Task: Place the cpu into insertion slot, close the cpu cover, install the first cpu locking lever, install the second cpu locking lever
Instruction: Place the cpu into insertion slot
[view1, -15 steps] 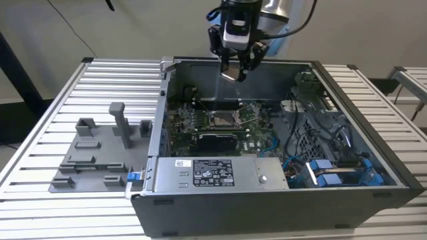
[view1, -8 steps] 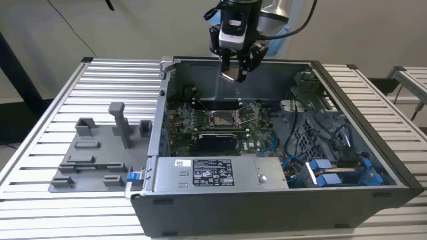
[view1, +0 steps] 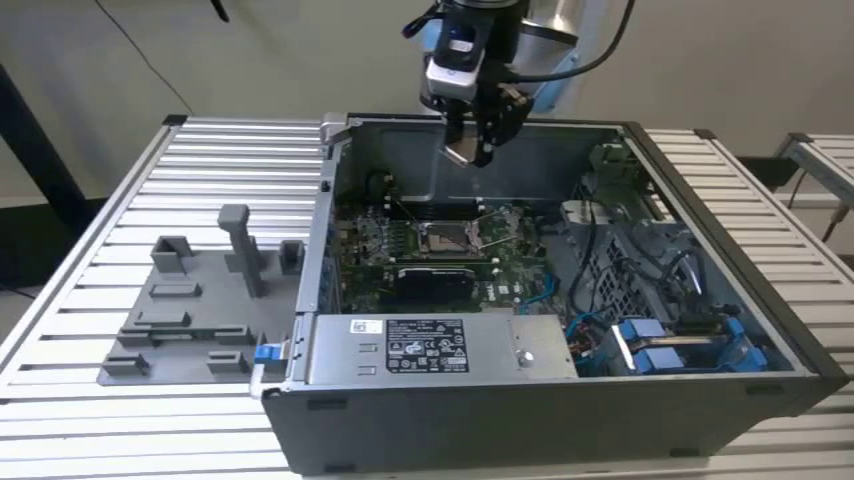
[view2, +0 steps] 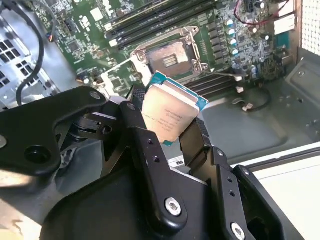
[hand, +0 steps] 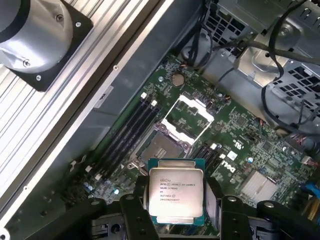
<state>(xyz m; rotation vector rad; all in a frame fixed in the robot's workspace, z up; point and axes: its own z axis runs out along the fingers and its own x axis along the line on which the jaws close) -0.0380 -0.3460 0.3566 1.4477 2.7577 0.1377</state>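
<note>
Silvery-beige metal tops the cpu (view2: 170, 112), clamped by its edges between the black fingers (view2: 136, 125) of the tool (view2: 167, 122). The chip is held in the air, tilted, above the green circuit board (view1: 360, 250). In the first wrist view the insertion slot (hand: 160, 148) lies bare beneath it, with the cpu cover (hand: 197, 106) swung open just beside. The board sits in an open computer case (view1: 534, 410) on a slatted table (view1: 134, 180).

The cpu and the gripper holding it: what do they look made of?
The cpu: matte silvery-beige metal top, judging by its dull sheen, on a teal-edged board, possibly fibreglass. The gripper: matte black, bolted links; metal or hard plastic, hard to tell.
</note>
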